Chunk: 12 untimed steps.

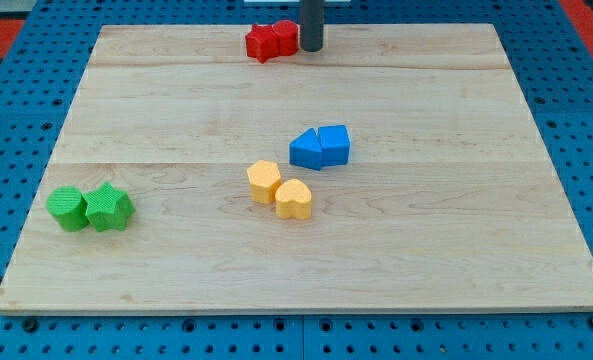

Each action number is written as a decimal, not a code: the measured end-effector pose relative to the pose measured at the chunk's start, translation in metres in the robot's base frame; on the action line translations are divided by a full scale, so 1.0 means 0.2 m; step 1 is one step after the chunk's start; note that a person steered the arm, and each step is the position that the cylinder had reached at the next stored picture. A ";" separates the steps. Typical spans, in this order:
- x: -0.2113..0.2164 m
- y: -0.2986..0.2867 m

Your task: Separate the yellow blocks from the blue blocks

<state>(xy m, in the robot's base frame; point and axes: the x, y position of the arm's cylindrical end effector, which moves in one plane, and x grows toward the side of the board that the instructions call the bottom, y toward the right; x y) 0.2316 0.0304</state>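
Wooden board (pixel 176 90) on blue pegboard. My tip (pixel 311 48), a plain rod without jaws, is just right of the red blocks (pixel 272 41); yellow blocks (pixel 280 190) and blue blocks (pixel 319 147) sit well below it, close together.

Dark grey cylindrical rod (pixel 311 25), smooth, matte, no markings; my tip (pixel 311 48) blunt, flat-ended.

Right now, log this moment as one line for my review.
tip: top edge, beside red blocks | yellow blocks close below-left of blue blocks | green blocks far left | separation not yet done
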 end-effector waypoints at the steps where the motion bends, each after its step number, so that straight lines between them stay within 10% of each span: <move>1: 0.00 0.07; 7: -0.02 0.10; 12: 1.54 0.65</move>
<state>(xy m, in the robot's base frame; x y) 0.5389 0.1594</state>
